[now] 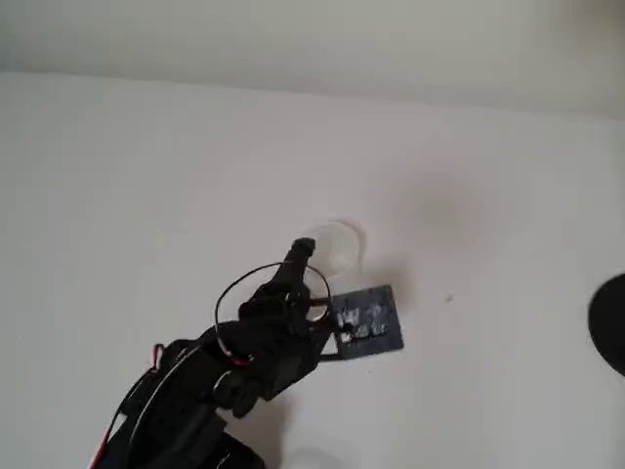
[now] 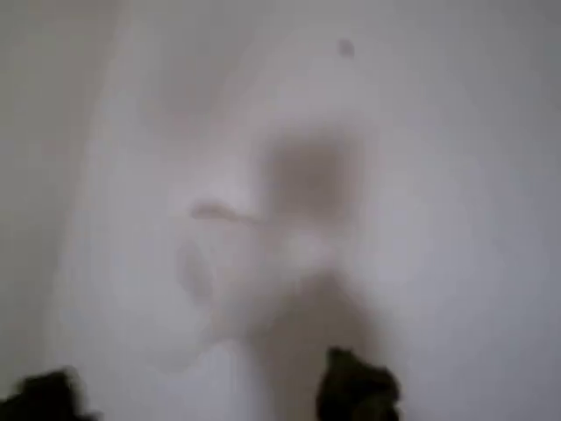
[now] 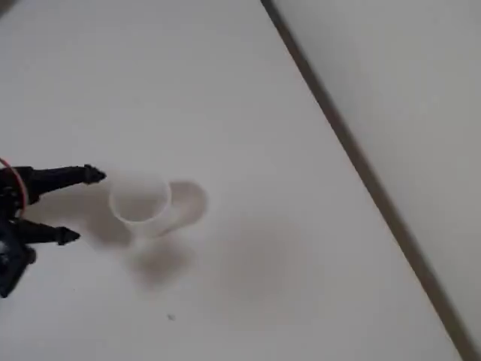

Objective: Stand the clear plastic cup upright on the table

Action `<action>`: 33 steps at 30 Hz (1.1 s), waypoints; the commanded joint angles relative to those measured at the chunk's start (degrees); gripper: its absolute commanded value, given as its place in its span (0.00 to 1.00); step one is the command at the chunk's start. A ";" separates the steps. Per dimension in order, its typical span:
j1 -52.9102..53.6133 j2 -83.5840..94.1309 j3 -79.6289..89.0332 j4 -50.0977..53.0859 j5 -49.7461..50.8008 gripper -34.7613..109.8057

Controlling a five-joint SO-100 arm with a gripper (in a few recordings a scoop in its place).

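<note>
In the overhead view the cup (image 1: pixel 337 246) lay near the middle of the worktop (image 1: pixel 117 195), just past the tip of the tool (image 1: pixel 308 256); a dark round thing (image 1: pixel 610 322) sat at the right edge. The wrist view was blurred, the cup (image 2: pixel 254 254) a faint shape ahead of the dark fingertips (image 2: pixel 355 386). In the fixed view the tool (image 3: pixel 75 204) stood open, its fingers apart beside the cup (image 3: pixel 146 203), not touching. The cup looked empty, light, thin and slippery; gripping gently across its wall seemed best, since a hard squeeze would likely buckle it.
</note>
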 commanded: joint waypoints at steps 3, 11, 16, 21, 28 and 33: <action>-5.45 19.51 -0.79 19.51 13.10 0.28; -2.55 23.38 10.20 20.13 13.71 0.24; -1.76 23.38 10.11 20.04 14.59 0.25; -2.55 23.38 10.11 20.13 14.15 0.27; -2.11 23.38 10.11 20.13 14.33 0.27; -2.11 23.38 10.11 20.13 14.33 0.27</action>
